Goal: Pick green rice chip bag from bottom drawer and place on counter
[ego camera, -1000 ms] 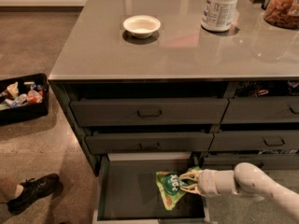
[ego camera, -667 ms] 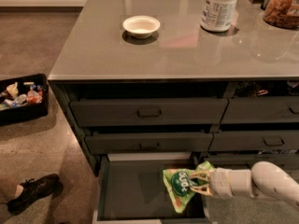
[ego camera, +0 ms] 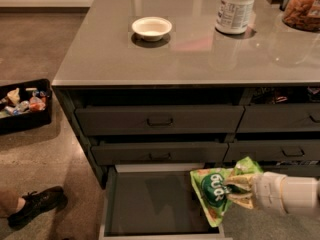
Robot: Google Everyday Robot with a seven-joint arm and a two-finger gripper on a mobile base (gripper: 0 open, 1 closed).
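Note:
The green rice chip bag (ego camera: 214,190) hangs above the right side of the open bottom drawer (ego camera: 150,204), lifted off its dark floor. My gripper (ego camera: 239,190) comes in from the right on a white arm and is shut on the bag's right edge. The bag's dark green round logo with white letters faces the camera. The counter (ego camera: 190,49) is the glossy grey slab above the drawer cabinet.
On the counter stand a white bowl (ego camera: 151,28), a white tub (ego camera: 237,7) and a jar of brown snacks (ego camera: 303,6). A black bin of snack packets (ego camera: 24,104) sits on the floor at left. A person's black shoe (ego camera: 37,204) is at lower left.
My gripper has lifted the bag up and to the right, out of the drawer floor toward the drawer's right side.

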